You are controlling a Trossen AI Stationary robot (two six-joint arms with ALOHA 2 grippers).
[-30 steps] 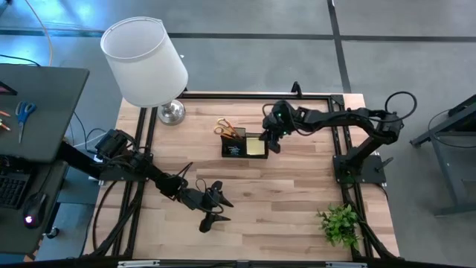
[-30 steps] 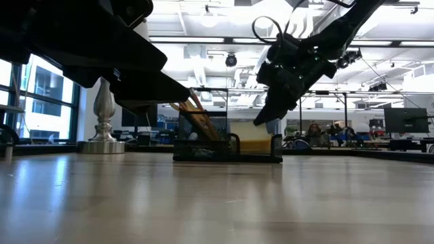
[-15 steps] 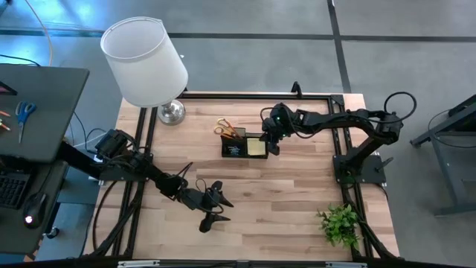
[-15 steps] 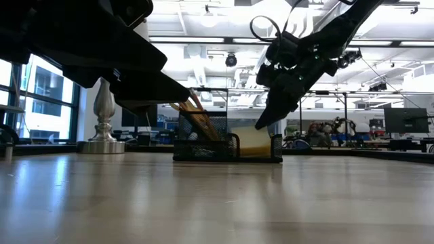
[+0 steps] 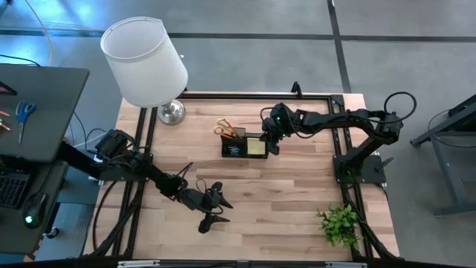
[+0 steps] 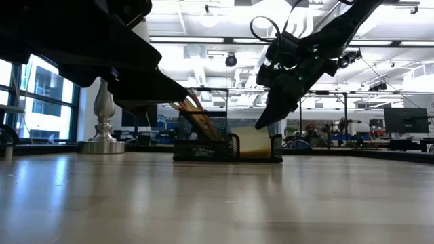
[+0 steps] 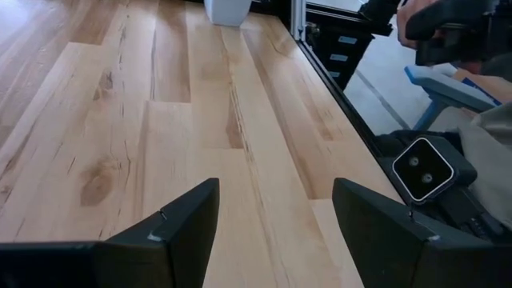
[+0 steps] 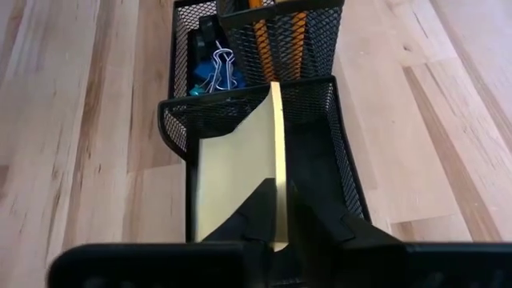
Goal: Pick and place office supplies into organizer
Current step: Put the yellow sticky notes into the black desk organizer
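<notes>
The black mesh organizer (image 5: 236, 149) stands mid-table toward the far side. Its taller part holds the yellow-handled scissors (image 5: 223, 125) and orange pencils (image 8: 276, 32); binder clips (image 8: 218, 68) lie in a low compartment. The yellow sticky-note pad (image 8: 236, 172) stands tilted in the right-hand compartment, with my right gripper (image 8: 276, 210) shut on it from above the organizer's right end (image 6: 261, 123). My left gripper (image 5: 216, 212) waits open over bare wood near the front left (image 7: 276, 196). My right gripper pinches the sticky-note pad's upper edge (image 8: 277, 180) between its two fingers, one finger on each face. The fingers slant down from the table's right. The pad stands on edge and tilted, its lower part inside the organizer's compartment (image 6: 252, 144).
A white-shaded lamp (image 5: 145, 63) stands at the far left corner and a small green plant (image 5: 341, 223) at the near right. A black frame rail (image 5: 253, 95) rims the table. Blue scissors (image 5: 24, 112) lie on a side desk off to the left.
My right gripper has tipped slightly, and the sticky-note pad has sunk lower into the organizer's compartment and leans over more than before.
</notes>
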